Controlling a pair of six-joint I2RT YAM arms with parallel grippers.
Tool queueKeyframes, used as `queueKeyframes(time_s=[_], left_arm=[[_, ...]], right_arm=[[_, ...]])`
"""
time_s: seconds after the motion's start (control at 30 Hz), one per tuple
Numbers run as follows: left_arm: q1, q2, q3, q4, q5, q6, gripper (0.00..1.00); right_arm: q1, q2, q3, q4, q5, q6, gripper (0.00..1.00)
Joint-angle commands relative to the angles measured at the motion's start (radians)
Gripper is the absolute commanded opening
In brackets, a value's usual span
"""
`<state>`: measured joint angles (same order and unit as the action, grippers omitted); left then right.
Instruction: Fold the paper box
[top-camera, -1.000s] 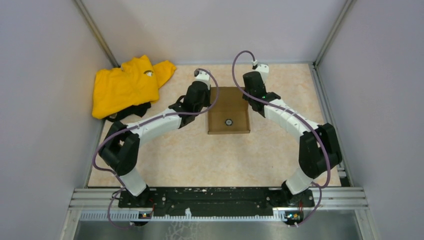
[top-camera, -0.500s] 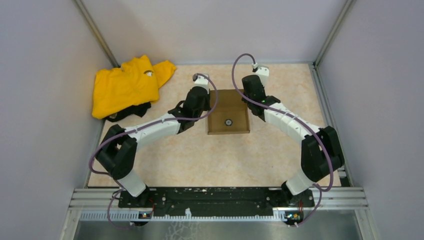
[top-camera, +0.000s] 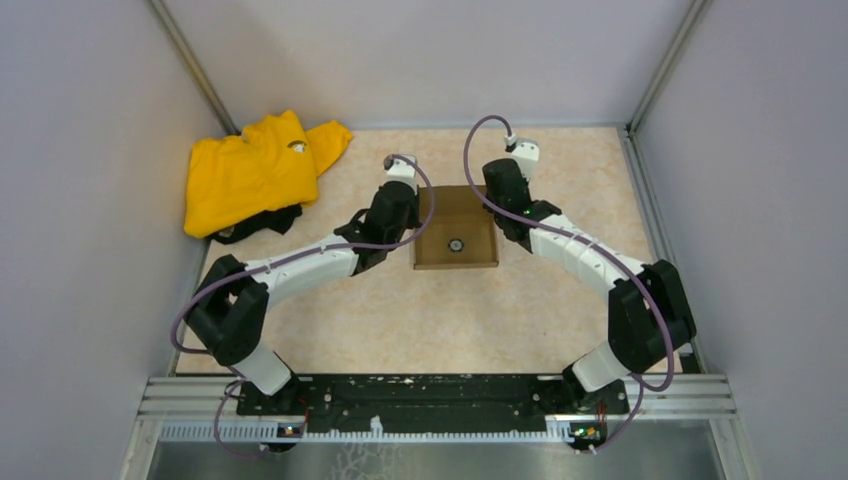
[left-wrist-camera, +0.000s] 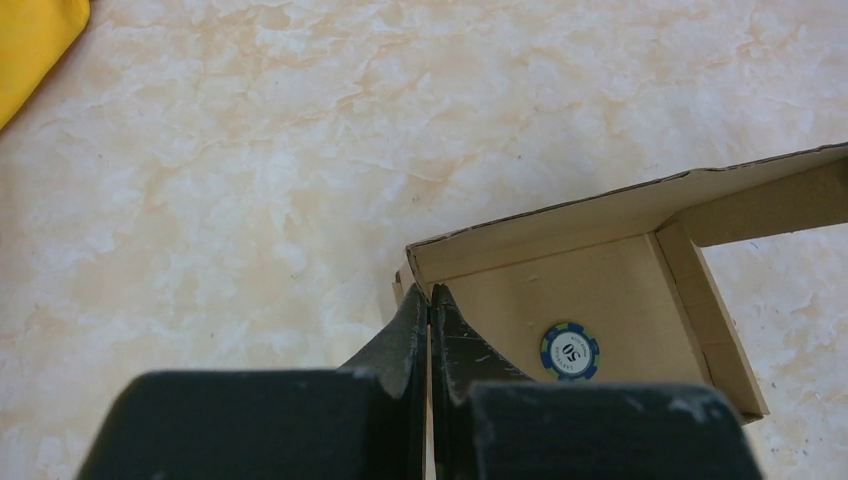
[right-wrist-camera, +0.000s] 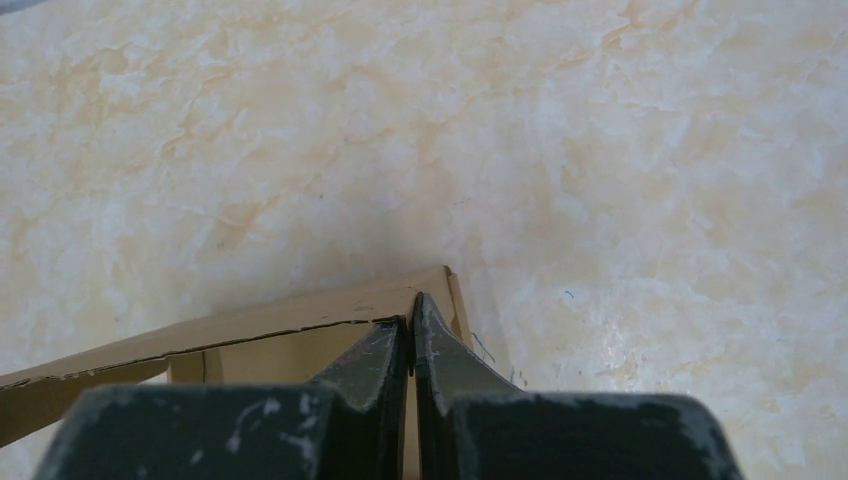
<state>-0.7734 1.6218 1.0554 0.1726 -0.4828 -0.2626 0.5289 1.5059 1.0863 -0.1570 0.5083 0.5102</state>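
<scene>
Views: top ext. plus both wrist cams.
Paper box (top-camera: 457, 240): brown cardboard, unprinted, standing open w/ its lid raised at the far side. It sits mid-table toward the far side, directly between the two wrists and well apart from the garment.
Poker chip (left-wrist-camera: 569, 350): blue-and-white, marked "50", lying flat on the box floor at approx. ctr. In the top view it reads as a small disc.
Left gripper (left-wrist-camera: 430, 300): fingers clenched to a hairline gap at the box's far-left corner, one finger outside the lid's left side and the other inside. It is grasping the lid at its top edge.
Right gripper (right-wrist-camera: 411, 315): mirrored pose. Fingers are pressed together at the far-right corner, pinching the lid's right corner. The lid's upper edge runs off to the left of the tips in that view.
Arms: both bend inward from bases at the near edge, w/ a purple cable looping over each wrist.
Yellow garment (top-camera: 255, 175): crumpled at the table's far-left corner.
Table (top-camera: 400, 310): beige marbled top, w/ grey panels on three sides.
</scene>
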Motion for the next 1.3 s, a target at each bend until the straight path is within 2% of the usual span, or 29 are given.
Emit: queueKeyframes(time_s=[0.0,0.6,1.27], left_arm=[[-0.044,-0.022,-0.032,0.020,0.067,-0.042,0.00],[-0.075,-0.065,-0.100,0.016,0.041,-0.059,0.00],[-0.101,-0.117,-0.236,0.017,0.043,-0.072,0.00]], right_arm=[[0.057,-0.054,-0.017,0.068,-0.083,0.048,0.00],[0.095,-0.116,-0.097,0.073,-0.061,0.070,0.00],[0.126,-0.185,-0.287,0.092,-0.054,0.092,0.00]])
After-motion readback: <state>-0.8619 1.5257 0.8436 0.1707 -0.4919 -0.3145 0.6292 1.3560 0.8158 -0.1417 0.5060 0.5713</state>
